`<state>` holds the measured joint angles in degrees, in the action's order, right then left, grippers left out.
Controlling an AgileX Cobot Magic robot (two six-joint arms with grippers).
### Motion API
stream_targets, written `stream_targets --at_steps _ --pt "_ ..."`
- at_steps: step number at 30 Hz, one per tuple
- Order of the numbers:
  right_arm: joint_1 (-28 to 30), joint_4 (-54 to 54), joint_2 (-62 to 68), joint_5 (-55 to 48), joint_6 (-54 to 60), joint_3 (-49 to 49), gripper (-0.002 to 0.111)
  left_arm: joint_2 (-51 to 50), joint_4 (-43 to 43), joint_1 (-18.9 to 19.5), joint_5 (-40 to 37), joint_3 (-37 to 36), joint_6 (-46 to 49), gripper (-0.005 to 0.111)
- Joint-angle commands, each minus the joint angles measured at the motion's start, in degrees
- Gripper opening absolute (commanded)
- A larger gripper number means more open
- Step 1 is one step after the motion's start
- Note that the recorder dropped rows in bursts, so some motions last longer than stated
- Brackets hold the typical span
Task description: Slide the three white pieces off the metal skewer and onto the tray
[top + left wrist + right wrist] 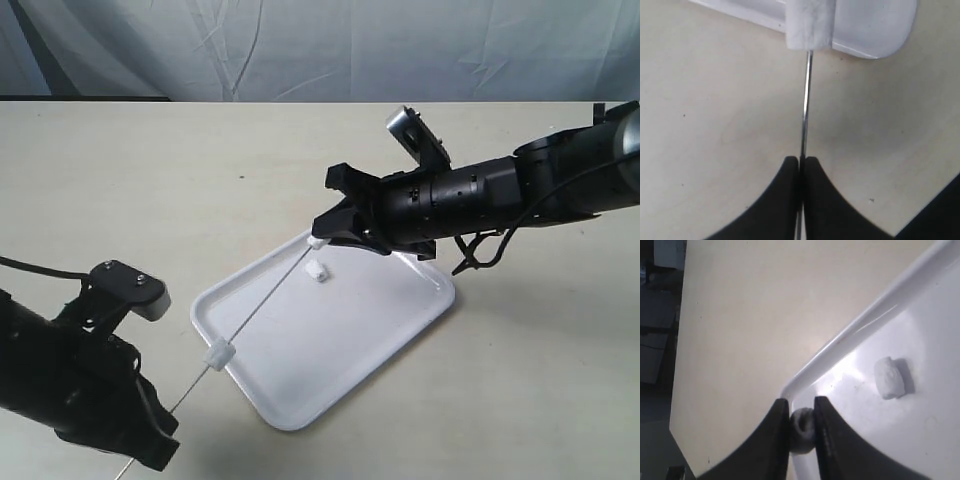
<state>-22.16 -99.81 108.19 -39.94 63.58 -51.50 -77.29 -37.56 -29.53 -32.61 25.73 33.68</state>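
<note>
The thin metal skewer (262, 298) (805, 107) slants up from lower left to above the white tray (350, 340) (875, 25) (925, 435). My left gripper (160, 425) (801, 161) is shut on its near end. One white piece (218, 354) (810, 22) sits mid-rod, above the tray's near rim. My right gripper (320, 238) (801, 415) is shut on a second white piece (318, 242) (802, 430) at the skewer's far tip, over the tray's far corner. A third piece (318, 270) (889, 377) lies loose on the tray. The right wrist view does not show the rod.
The tray rests at an angle on a pale beige table (150, 180). A grey cloth backdrop (320, 45) hangs behind the table's far edge. Cables (485, 250) dangle under the right arm beside the tray's right corner.
</note>
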Motion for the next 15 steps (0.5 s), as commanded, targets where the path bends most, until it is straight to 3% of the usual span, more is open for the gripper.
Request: stream_targets --at_steps 1,15 --pt "2.1 -0.1 -0.7 1.3 0.8 -0.2 0.017 0.6 0.4 -0.3 0.0 -0.6 -1.8 0.0" --pt "5.3 -0.1 -0.5 1.1 1.1 -0.2 0.017 0.6 4.1 -0.3 3.7 -0.6 -6.3 0.0"
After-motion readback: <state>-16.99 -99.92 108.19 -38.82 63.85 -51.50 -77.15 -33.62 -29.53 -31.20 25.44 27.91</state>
